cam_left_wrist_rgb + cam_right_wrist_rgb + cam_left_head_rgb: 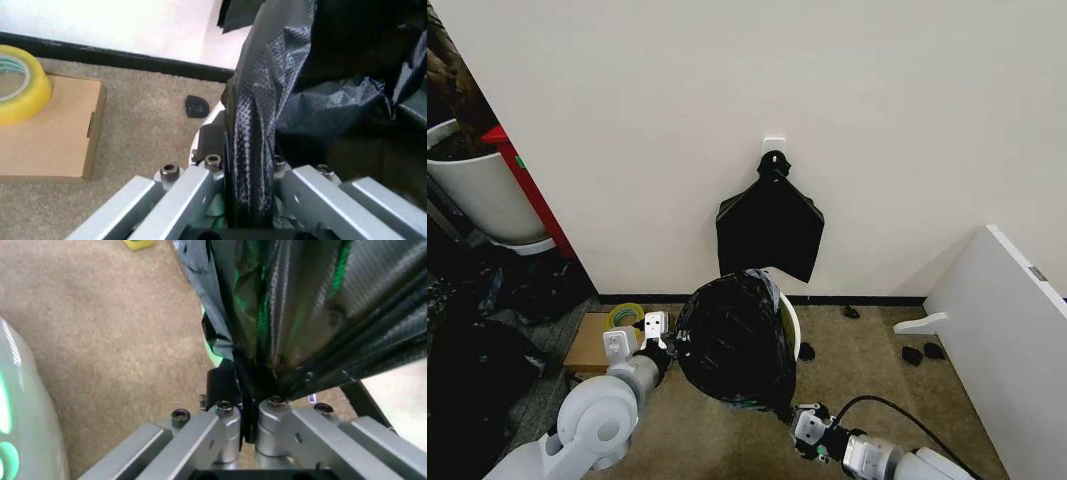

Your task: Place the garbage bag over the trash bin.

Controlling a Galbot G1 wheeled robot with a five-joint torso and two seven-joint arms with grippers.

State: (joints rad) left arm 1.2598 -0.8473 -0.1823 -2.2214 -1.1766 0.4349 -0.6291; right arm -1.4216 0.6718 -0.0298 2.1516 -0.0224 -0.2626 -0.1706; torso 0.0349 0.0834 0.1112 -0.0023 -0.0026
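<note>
The glossy black garbage bag [735, 340] is stretched wide over the mouth of the white trash bin [791, 325], hiding all but a strip of the bin's rim. My left gripper [665, 347] is shut on the bag's left edge. My right gripper [789, 411] is shut on its lower right edge. In the left wrist view the bag [250, 135] runs pinched between the closed fingers, and a bit of white bin rim [212, 116] shows beside it. In the right wrist view the taut bag [280, 315] fans out from the closed fingers above the carpet.
A flat black bag bundle [770, 225] hangs on the wall behind. A cardboard box [590, 345] with a yellow tape roll [625, 315] lies left of the bin. A large white pot [482, 190] stands far left, a white panel [1002, 330] at right. Small dark scraps [922, 352] dot the carpet.
</note>
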